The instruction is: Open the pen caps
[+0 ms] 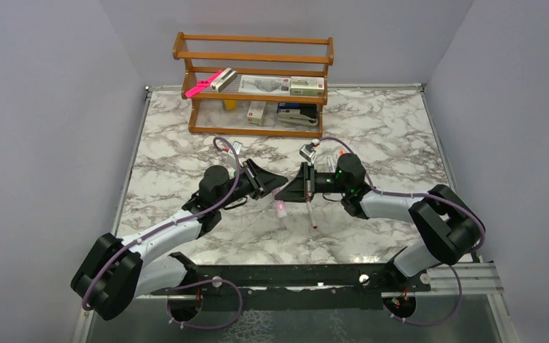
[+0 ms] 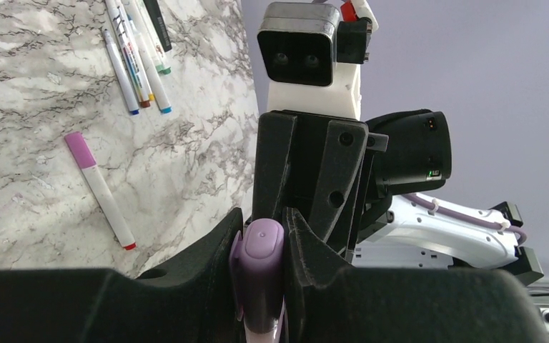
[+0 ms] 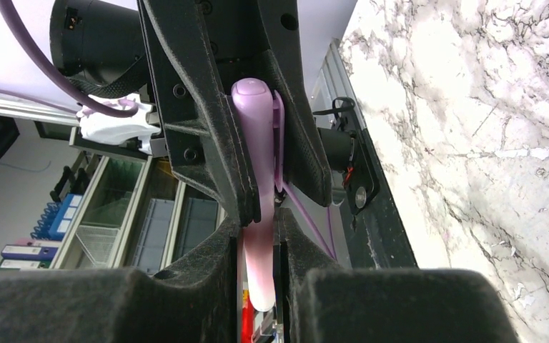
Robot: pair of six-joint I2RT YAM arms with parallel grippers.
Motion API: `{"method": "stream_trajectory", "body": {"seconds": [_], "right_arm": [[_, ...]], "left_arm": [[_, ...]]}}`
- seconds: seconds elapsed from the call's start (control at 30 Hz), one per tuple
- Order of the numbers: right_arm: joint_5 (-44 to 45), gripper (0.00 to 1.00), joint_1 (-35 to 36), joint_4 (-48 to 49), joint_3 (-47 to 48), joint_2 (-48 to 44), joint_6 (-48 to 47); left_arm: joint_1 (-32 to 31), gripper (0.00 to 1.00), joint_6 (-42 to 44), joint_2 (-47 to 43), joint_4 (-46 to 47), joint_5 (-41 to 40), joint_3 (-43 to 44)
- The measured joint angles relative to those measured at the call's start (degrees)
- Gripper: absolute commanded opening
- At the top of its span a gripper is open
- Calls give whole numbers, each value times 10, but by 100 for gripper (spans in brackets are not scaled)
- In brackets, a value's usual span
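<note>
My two grippers meet nose to nose above the middle of the table. My left gripper (image 1: 279,188) (image 2: 261,229) is shut on the lilac cap (image 2: 261,264) of a white-barrelled marker. My right gripper (image 1: 295,187) (image 3: 261,236) is shut on the barrel (image 3: 261,268) of the same marker. The cap (image 3: 254,114) still sits on the barrel. A second lilac-capped marker (image 2: 100,189) (image 1: 312,212) lies on the marble below them. Several more capped markers (image 2: 137,64), with blue, orange and green caps, lie in a bunch further back.
A wooden rack (image 1: 254,57) stands at the back with small boxes, a long bright-pink item (image 1: 204,84) and a stapler on its shelves. The table's metal front rail (image 1: 314,275) runs by the arm bases. Purple walls close in on three sides.
</note>
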Motion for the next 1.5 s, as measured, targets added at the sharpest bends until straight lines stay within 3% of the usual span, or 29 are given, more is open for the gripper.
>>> {"method": "stream_trajectory", "body": {"seconds": [0.1,0.33,0.57,0.93,1.0,1.2,1.5], "right_arm": [[-1,26,0,0,0,2,-1],[-4,38,0,-86,18,-11,-60],[0,40,0,-173,24,-50,-117],[0,40,2,-138,24,-30,-76],[0,37,3,-128,24,-26,-67],[0,2,7,-105,18,-25,-49],[5,1,8,-55,-16,-25,-44]], "left_arm": [[0,0,0,2,0,0,0],[-3,0,0,11,0,0,0],[-7,0,0,23,3,0,12],[-29,0,-2,64,24,-10,30],[-32,0,-2,71,29,-18,35],[-42,0,-3,76,43,-44,38],[-49,0,6,85,44,-51,38]]}}
